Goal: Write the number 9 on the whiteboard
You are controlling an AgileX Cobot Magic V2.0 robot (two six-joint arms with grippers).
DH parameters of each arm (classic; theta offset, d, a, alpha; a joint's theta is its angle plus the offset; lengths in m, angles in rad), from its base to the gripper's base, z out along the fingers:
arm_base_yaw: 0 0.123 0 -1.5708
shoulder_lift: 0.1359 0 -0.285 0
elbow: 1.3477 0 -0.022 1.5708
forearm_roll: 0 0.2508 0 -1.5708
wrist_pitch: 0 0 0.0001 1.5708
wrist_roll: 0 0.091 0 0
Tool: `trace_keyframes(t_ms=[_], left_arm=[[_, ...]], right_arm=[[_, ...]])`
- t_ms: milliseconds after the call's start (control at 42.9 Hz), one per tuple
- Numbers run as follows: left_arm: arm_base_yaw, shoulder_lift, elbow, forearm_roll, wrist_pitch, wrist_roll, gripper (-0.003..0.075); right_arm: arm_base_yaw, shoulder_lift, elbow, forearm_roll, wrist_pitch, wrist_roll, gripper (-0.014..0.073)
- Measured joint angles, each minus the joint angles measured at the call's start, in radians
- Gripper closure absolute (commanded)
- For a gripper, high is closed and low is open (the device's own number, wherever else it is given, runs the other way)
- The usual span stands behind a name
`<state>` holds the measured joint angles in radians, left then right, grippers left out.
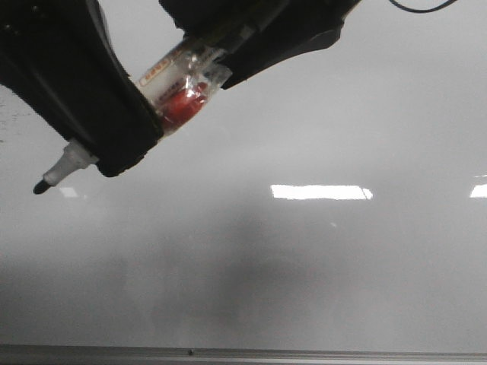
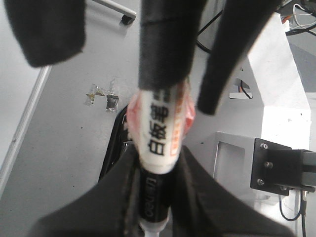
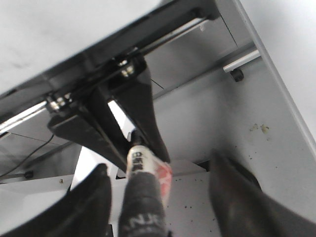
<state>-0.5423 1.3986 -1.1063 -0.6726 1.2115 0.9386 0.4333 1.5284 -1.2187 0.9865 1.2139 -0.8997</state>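
The whiteboard [image 1: 319, 266] fills the front view, glossy and blank; no number 9 shows on it. My left gripper [image 1: 106, 156] is shut on a marker [image 1: 171, 87] with a white label and a red, crinkled plastic wrap. The marker's black tip [image 1: 38, 186] sticks out past the fingers toward the lower left, well above the board. In the left wrist view the left gripper [image 2: 153, 197] clamps the marker's black barrel [image 2: 155, 148]. My right gripper [image 1: 255, 42] is open around the marker's rear end; in its wrist view the right gripper [image 3: 158, 170] stands wide of the marker [image 3: 143, 197].
The board's thin grey metal frame edge [image 1: 228, 354] runs along the bottom of the front view. Bright light patches [image 1: 319, 192] reflect at mid right. A black cable [image 1: 418, 6] loops at the top right. The robot's white base [image 2: 276, 98] lies behind the grippers.
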Motion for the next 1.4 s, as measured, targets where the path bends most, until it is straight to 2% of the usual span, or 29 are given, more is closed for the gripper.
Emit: trace_keyframes(t_ms=[117, 303, 350, 396, 466, 513, 653, 723, 769, 909, 1049, 1166, 1306, 1352, 1399], left_arm=[[0.000, 0.000, 0.000, -0.002, -0.028, 0.000, 0.0738], [0.000, 0.000, 0.000, -0.020, -0.063, 0.001, 0.0736], [0.000, 0.000, 0.000, -0.023, -0.065, 0.001, 0.0731], [0.000, 0.000, 0.000, -0.023, -0.070, 0.002, 0.0711], [0.000, 0.000, 0.000, -0.023, -0.077, 0.006, 0.0639], [0.000, 0.000, 0.000, -0.023, -0.084, 0.009, 0.0559], [0.000, -0.005, 0.000, -0.019, -0.124, 0.011, 0.0272], [0.000, -0.009, 0.000, -0.015, -0.140, 0.011, 0.0202], [0.000, -0.013, 0.000, -0.015, -0.158, 0.011, 0.0194], [0.000, -0.056, 0.002, -0.018, -0.200, 0.009, 0.0203], [0.054, -0.169, 0.080, -0.016, -0.263, 0.009, 0.0286], [0.120, -0.302, 0.215, -0.043, -0.369, 0.009, 0.0450], [0.160, -0.459, 0.395, -0.099, -0.482, 0.007, 0.0673], [0.163, -0.502, 0.445, -0.113, -0.512, 0.007, 0.0731], [0.165, -0.537, 0.486, -0.130, -0.535, 0.007, 0.0739]], right_arm=[[0.002, 0.000, 0.000, 0.006, 0.000, 0.000, 0.0352], [0.002, 0.000, 0.000, 0.009, -0.001, 0.000, 0.0383], [0.002, 0.000, 0.000, 0.009, -0.002, 0.000, 0.0426], [0.002, 0.000, 0.000, 0.009, -0.006, 0.000, 0.0507], [0.002, 0.000, 0.000, 0.011, -0.006, 0.000, 0.0636], [0.002, 0.000, 0.000, 0.011, -0.009, -0.002, 0.0706], [0.000, 0.000, -0.002, 0.011, -0.019, -0.002, 0.0701], [-0.005, 0.000, -0.002, 0.014, -0.019, -0.002, 0.0701], [-0.009, 0.000, -0.002, 0.014, -0.017, -0.002, 0.0699], [-0.063, -0.004, -0.002, -0.016, -0.004, 0.018, 0.0699], [-0.183, -0.042, 0.027, -0.037, -0.019, 0.032, 0.0699], [-0.253, -0.078, 0.058, -0.007, -0.148, 0.010, 0.0699], [-0.263, -0.084, 0.081, 0.136, -0.309, -0.096, 0.0699], [-0.261, -0.084, 0.089, 0.187, -0.355, -0.131, 0.0699], [-0.260, -0.084, 0.100, 0.233, -0.402, -0.161, 0.0699]])
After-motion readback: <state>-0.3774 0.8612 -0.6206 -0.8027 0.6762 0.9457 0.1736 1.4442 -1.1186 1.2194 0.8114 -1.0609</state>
